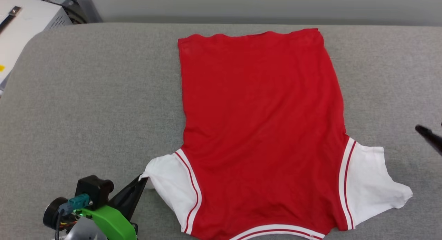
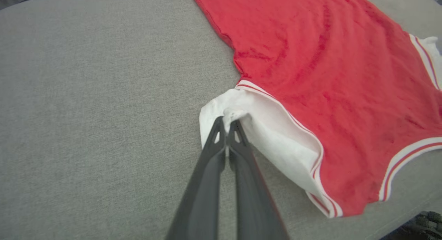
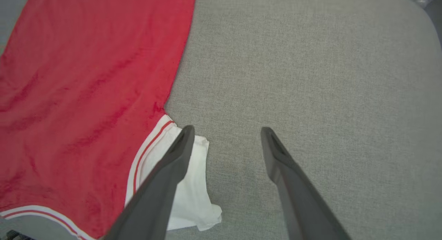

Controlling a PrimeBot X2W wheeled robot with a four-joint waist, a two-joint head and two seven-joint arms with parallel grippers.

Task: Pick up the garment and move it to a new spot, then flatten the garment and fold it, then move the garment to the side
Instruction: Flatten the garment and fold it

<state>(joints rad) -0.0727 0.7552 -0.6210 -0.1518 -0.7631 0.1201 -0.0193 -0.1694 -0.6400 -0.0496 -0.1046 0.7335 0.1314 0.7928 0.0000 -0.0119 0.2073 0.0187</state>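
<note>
The garment point(image 1: 262, 129), a red shirt with white sleeves and striped trim, lies spread flat on the grey surface, plain red side up, hem far from me and collar near the bottom edge. My left gripper point(image 2: 226, 124) is shut on the edge of the garment's white left sleeve point(image 2: 269, 133); it also shows at the lower left of the head view, my left gripper point(image 1: 141, 180) touching that sleeve. My right gripper point(image 3: 226, 131) stands open above the surface, just right of the white right sleeve point(image 3: 193, 195), holding nothing. One of its dark fingertips point(image 1: 426, 132) shows at the right edge.
The grey fabric-covered surface point(image 1: 86, 95) extends wide on both sides of the garment. A white box with cables point(image 1: 24, 22) sits beyond its far left corner. A pale wall runs behind the far edge.
</note>
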